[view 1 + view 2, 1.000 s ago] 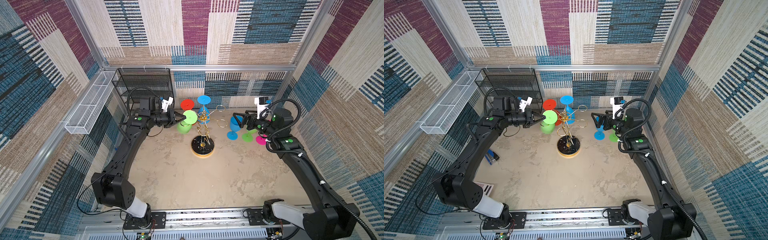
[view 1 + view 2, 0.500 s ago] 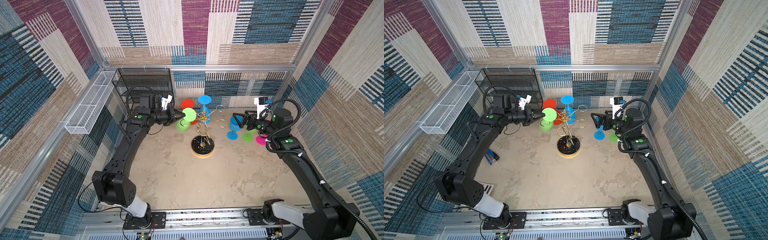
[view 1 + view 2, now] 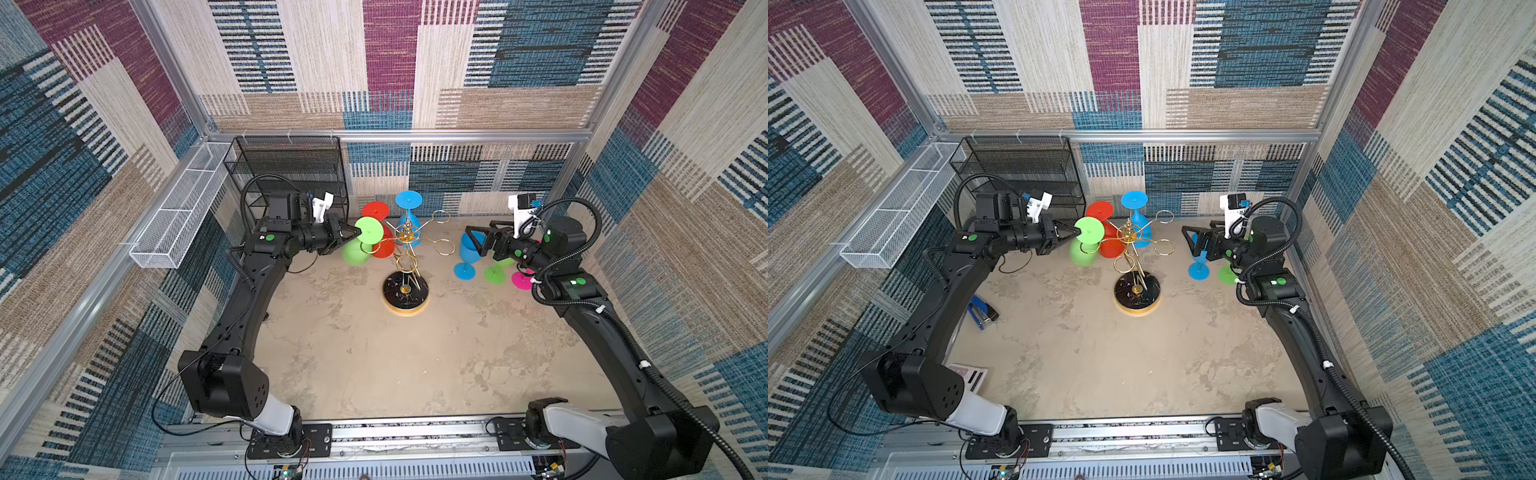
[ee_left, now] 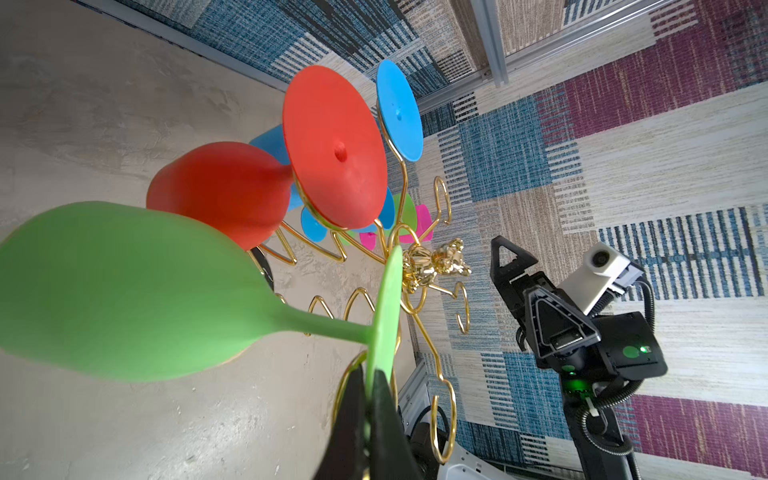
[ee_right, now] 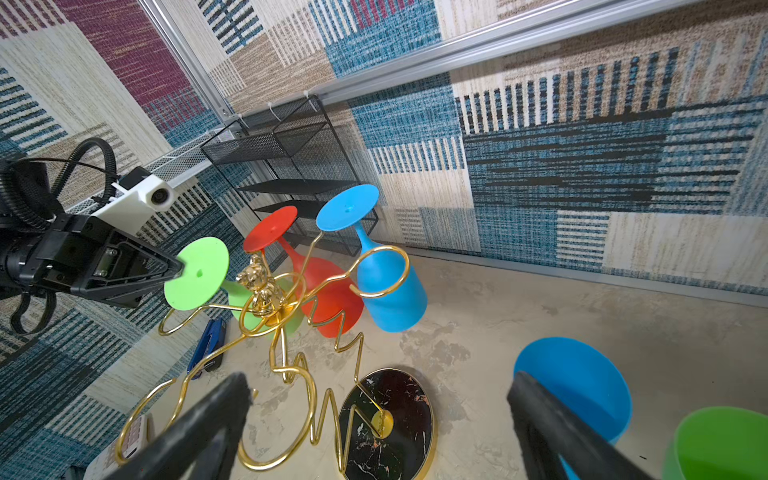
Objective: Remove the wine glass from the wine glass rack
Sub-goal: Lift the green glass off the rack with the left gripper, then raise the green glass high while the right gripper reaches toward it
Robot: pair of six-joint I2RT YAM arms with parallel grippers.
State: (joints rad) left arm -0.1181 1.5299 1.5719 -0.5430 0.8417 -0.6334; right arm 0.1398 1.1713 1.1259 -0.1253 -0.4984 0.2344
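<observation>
The wine glass rack (image 3: 405,291) (image 3: 1137,293) (image 5: 386,419) is a gold wire tree on a round black marbled base at mid-table. My left gripper (image 3: 353,235) (image 3: 1073,235) (image 4: 369,376) is shut on the rim of the foot of a green wine glass (image 3: 369,230) (image 3: 1089,230) (image 4: 124,291) (image 5: 197,272), which hangs bowl-down at the rack's left side. The foot sits just over a ring-ended arm; I cannot tell whether the stem is still in the ring. My right gripper (image 3: 480,228) (image 3: 1198,227) (image 5: 378,382) stands open and holds nothing, right of the rack.
A red glass (image 3: 376,210) and a blue glass (image 3: 409,199) hang upside down on the rack. Blue (image 3: 471,249), green (image 3: 494,274) and pink (image 3: 521,280) glasses stand by the right gripper. A black mesh shelf (image 3: 291,166) and a white mesh basket (image 3: 183,208) are back left. A blue stapler (image 3: 982,311) lies on the left.
My left gripper has drawn the green wine glass a little to the left, away from the rack's centre. The right arm has not moved.
</observation>
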